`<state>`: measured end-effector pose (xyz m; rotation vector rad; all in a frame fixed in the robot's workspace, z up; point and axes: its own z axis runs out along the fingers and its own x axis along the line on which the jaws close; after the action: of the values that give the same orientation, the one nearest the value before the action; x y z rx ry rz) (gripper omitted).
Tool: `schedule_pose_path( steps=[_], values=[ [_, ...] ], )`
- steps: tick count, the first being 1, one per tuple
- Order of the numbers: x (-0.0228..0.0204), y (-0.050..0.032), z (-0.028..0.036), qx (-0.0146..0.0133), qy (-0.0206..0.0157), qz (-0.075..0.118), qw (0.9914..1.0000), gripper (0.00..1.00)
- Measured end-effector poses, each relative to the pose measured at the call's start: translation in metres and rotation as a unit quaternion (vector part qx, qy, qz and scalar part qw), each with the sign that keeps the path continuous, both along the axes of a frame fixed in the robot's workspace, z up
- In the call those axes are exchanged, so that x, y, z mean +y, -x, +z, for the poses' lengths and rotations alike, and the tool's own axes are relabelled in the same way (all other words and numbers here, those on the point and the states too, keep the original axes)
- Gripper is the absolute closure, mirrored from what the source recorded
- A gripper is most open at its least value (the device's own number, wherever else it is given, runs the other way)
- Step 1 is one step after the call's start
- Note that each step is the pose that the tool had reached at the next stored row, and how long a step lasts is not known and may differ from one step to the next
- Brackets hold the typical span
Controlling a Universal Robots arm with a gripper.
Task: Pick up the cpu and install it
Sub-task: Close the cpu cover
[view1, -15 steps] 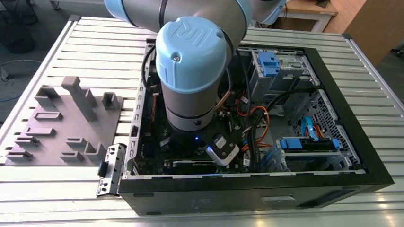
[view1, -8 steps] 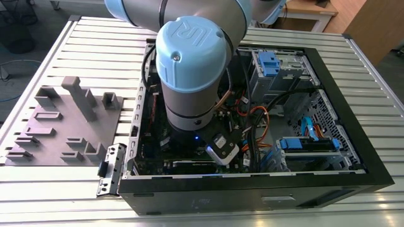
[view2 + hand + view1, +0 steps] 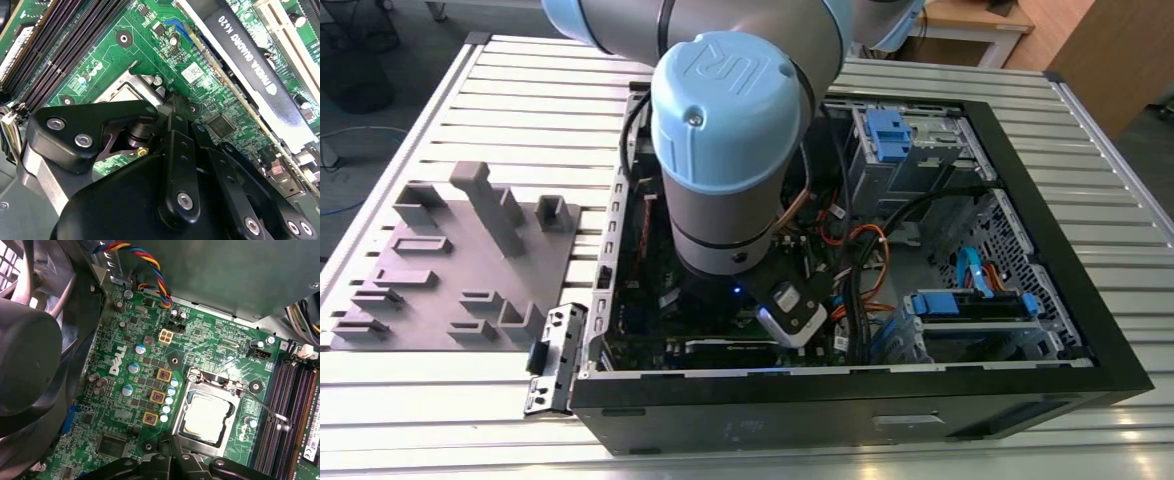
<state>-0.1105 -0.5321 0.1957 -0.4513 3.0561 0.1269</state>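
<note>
The cpu (image 3: pixel 206 416), a small square chip with a silvery-grey top and paler rim, lies flat inside the shiny metal socket frame (image 3: pixel 187 410) on the green motherboard (image 3: pixel 125 345) in the first wrist view. My gripper (image 3: pixel 175 465) hangs just above the board beside the socket, its black linkage at the edge of that view. In the second wrist view the gripper (image 3: pixel 165 165) covers most of the socket frame (image 3: pixel 131 82). The exterior view has the arm (image 3: pixel 727 150) reaching straight down into the open computer case (image 3: pixel 1041 300).
A black fan (image 3: pixel 35 355) stands close beside the socket. Memory slots (image 3: pixel 290 410) run along its other side, and a graphics card (image 3: pixel 250 65) lies across the board. Cables (image 3: pixel 867 260) and drive bays (image 3: pixel 974 305) fill the case's right in the exterior view. A grey tray (image 3: pixel 454 260) sits on the exterior view's left.
</note>
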Motion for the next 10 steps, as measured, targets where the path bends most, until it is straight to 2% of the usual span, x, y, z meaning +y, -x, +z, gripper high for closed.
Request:
schedule_pose_path(
  steps=[4,10],
  values=[
    [0.0000,-0.0007,0.0034,0.0000,0.0000,0.000,1.00000,0.89],
    [0.0000,-0.0037,0.0042,0.0006,0.0001,0.000,1.00000,0.89]
  ],
)
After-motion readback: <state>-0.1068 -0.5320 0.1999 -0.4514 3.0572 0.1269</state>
